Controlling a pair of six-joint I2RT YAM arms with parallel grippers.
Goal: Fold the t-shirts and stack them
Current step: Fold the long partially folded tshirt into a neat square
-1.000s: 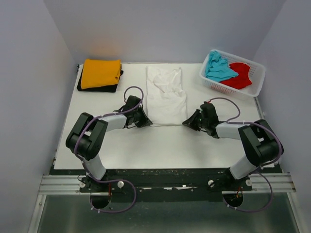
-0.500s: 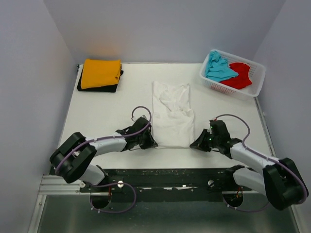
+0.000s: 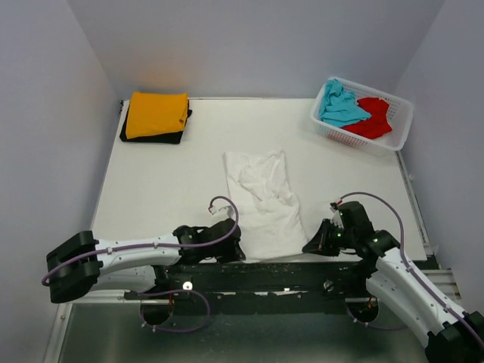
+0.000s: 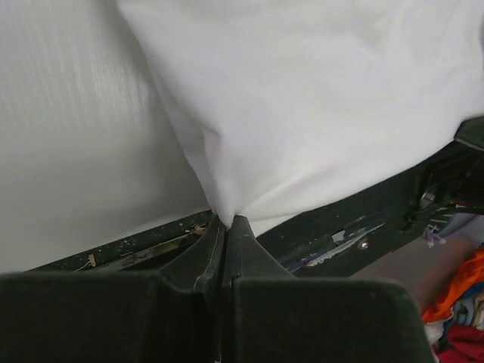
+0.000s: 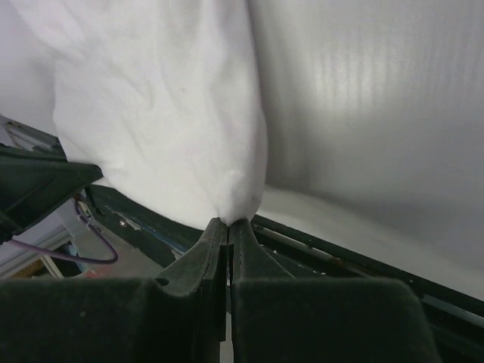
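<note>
The white t-shirt [image 3: 263,203] lies lengthwise on the table [image 3: 166,189], wrinkled, with its far end angled slightly left and its near hem at the table's near edge.

The left gripper [image 3: 233,250] sits at the near-left corner of that hem. In the left wrist view its fingers are pressed together with a pinch of white cloth caught at their tips. The cloth fans out away from the tips, and part of it hangs over the dark frame below the table edge.

The right gripper [image 3: 311,246] sits at the near-right corner, fingers likewise closed on a gathered fold of the same shirt.

At the far-left corner, well apart from both grippers, a folded orange-yellow t-shirt [image 3: 156,113] rests on top of a black t-shirt [image 3: 155,138].

At the far right, the white lattice basket [image 3: 403,125] holds a turquoise t-shirt [image 3: 340,106] and a red t-shirt [image 3: 372,119], both crumpled.
</note>
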